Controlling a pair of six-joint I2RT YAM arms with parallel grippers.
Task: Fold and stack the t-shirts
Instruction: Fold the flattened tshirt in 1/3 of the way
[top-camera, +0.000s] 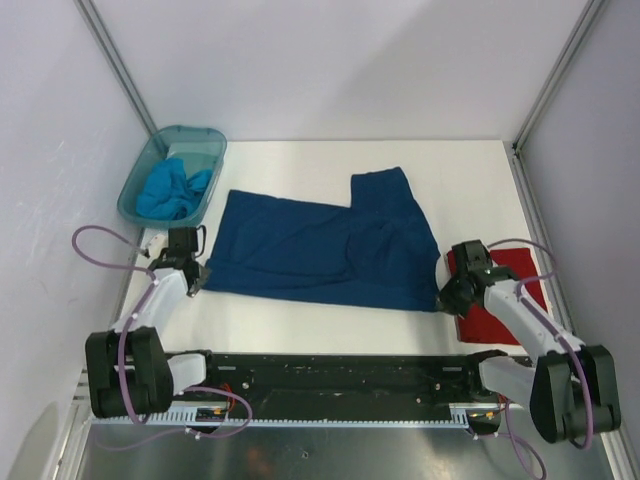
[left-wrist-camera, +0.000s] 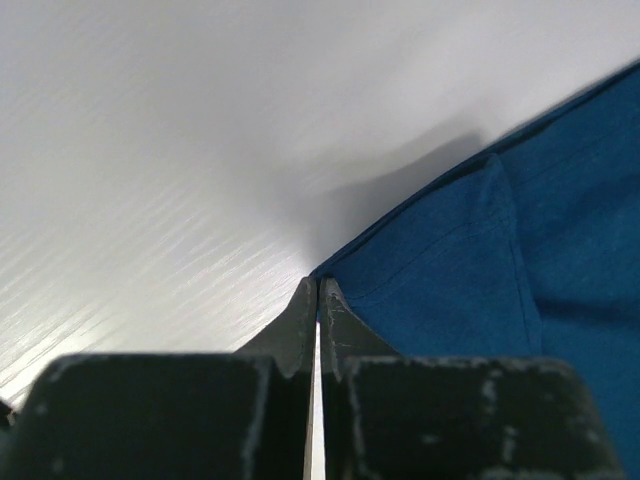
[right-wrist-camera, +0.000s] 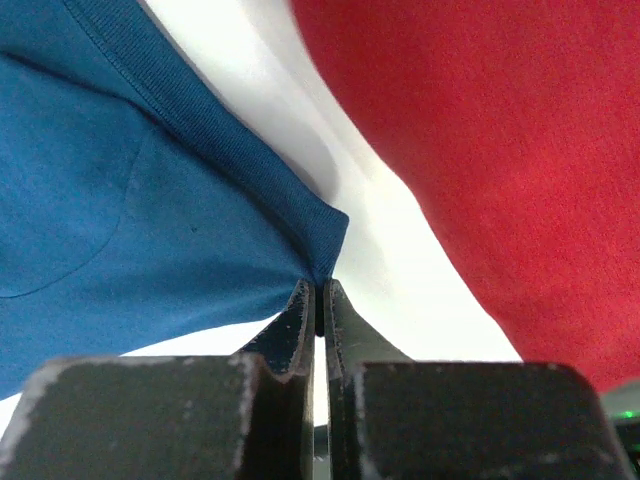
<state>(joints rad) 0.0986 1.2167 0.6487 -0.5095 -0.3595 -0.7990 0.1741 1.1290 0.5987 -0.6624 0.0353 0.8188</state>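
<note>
A dark blue t-shirt (top-camera: 320, 245) lies partly folded across the middle of the white table. My left gripper (top-camera: 194, 281) is shut on its near left corner (left-wrist-camera: 345, 268). My right gripper (top-camera: 443, 296) is shut on its near right corner, at the ribbed collar (right-wrist-camera: 322, 252). A red folded shirt (top-camera: 497, 300) lies at the right under my right arm; it also shows in the right wrist view (right-wrist-camera: 500, 150). A light blue shirt (top-camera: 172, 190) lies crumpled in the bin.
A teal plastic bin (top-camera: 140, 168) stands at the back left corner of the table. White walls enclose the table on three sides. The black arm mounting rail (top-camera: 330, 375) runs along the near edge.
</note>
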